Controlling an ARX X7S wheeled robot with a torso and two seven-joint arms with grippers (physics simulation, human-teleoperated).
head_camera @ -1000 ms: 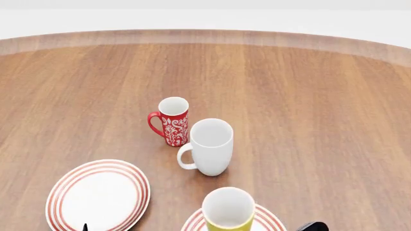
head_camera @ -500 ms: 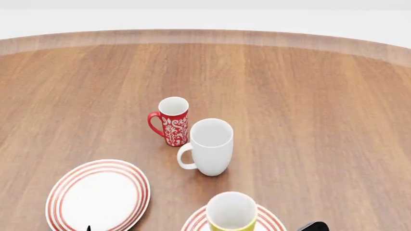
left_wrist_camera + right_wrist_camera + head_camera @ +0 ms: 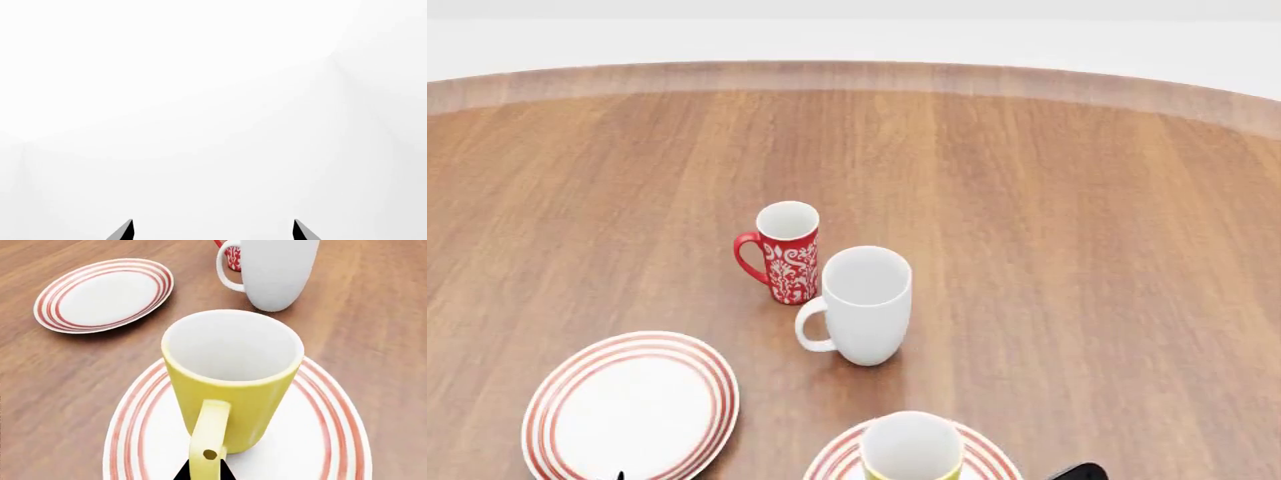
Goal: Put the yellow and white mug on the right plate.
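Worktop (image 3: 1068,220) of brown wood grain fills the head view, its far edge curving against a pale, featureless background. On it lie two round white plates with thin red rings. The left plate (image 3: 630,405) is bare. Just above the right plate (image 3: 320,440) is the yellow and white mug (image 3: 230,377), which is held upright and still being lowered, with its white inside showing and nothing in it; its yellow loop handle points toward the right wrist camera. Farther out on the bare wood stands a taller plain white mug (image 3: 864,303), upright and with nothing visible inside, and just behind it to the left a red mug with a white floral pattern (image 3: 783,250), also upright.

In the head view the right plate and the yellow mug are cut off by the lower frame edge. The right tool (image 3: 203,472) shows only as dark tips at either side of the handle's base, closed on the handle. A dark piece of the right arm pokes in at the head view's lower edge. The left tool (image 3: 212,231) shows two dark tips standing well apart against blank white, holding nothing.
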